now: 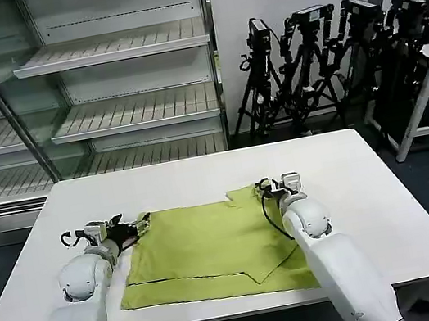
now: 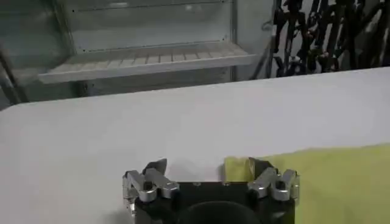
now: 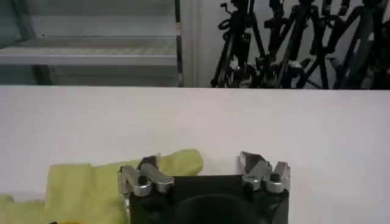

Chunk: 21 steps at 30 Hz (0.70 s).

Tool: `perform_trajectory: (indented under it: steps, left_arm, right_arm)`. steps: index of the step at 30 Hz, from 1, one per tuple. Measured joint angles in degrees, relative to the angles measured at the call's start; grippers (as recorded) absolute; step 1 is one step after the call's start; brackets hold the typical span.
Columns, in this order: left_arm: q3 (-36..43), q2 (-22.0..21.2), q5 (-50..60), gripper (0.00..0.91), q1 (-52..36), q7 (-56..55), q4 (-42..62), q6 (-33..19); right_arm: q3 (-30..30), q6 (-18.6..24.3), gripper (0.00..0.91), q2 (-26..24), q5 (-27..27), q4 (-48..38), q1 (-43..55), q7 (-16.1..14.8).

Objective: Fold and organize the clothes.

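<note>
The head camera looks down and forward over the table (image 1: 200, 175) toward shelves (image 1: 112, 50). Both wrist cameras sit low behind their fingers, close to the tabletop, facing those shelves too.

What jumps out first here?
The lime T-shirt, partly folded, lies on the near half of the white table. Both grippers sit open at its far corners: the left gripper at the shirt's left corner, the right gripper at the right one. Behind stand bare shelves and a row of black tripods.
</note>
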Motion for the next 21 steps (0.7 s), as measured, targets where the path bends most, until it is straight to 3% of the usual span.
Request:
perform_trajectory:
  steps: [21]
  left_arm:
    - [0.3, -0.3, -0.9, 0.020, 1.3, 1.3, -0.9, -0.1]
  right_arm:
    - [-0.1, 0.4, 0.000, 0.8, 0.4, 0.2, -0.3, -1.2]
